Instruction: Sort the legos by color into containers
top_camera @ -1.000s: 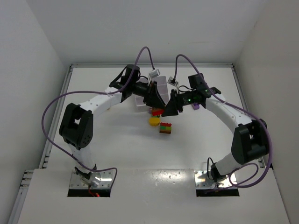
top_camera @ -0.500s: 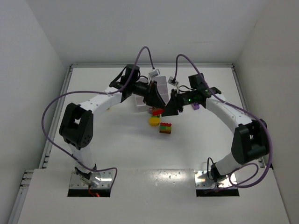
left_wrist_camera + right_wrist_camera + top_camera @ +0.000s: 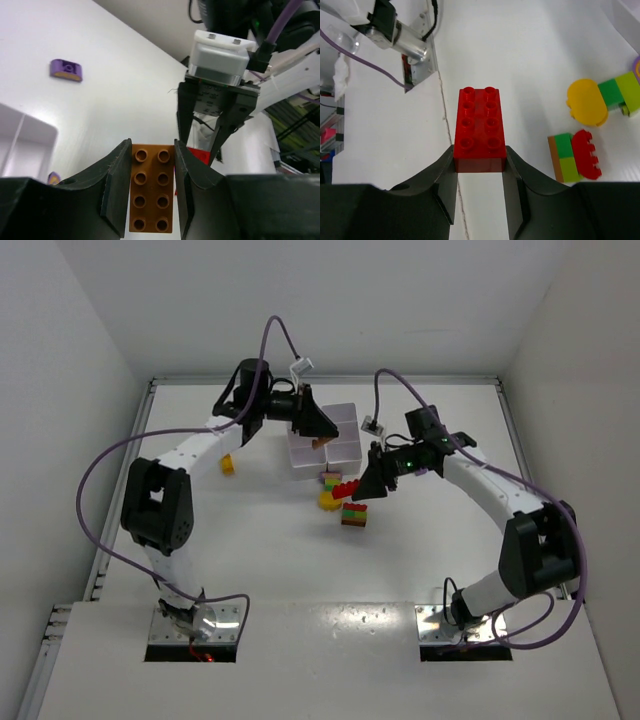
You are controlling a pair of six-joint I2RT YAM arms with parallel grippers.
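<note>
My left gripper (image 3: 316, 432) is shut on an orange-brown two-by-four brick (image 3: 151, 187) and holds it over the white tray (image 3: 345, 423) of containers. My right gripper (image 3: 355, 490) is shut on a red two-by-four brick (image 3: 479, 125) and holds it just in front of the tray. In the left wrist view, the right gripper (image 3: 206, 150) faces me with the red brick (image 3: 201, 155) between its fingers. On the table below lie a yellow round piece (image 3: 328, 500) joined to green and lime bricks (image 3: 620, 92), and a clump (image 3: 354, 514) of red, green, lime and orange.
A small yellow brick (image 3: 228, 464) lies left of the tray beside my left arm. A purple brick (image 3: 66, 69) lies on the table beyond the tray corner (image 3: 30, 142). White walls close in the table on three sides.
My left arm has swung back and to the left, carrying the orange-brown brick away from the red one. My right gripper has shifted slightly nearer with the red brick.
</note>
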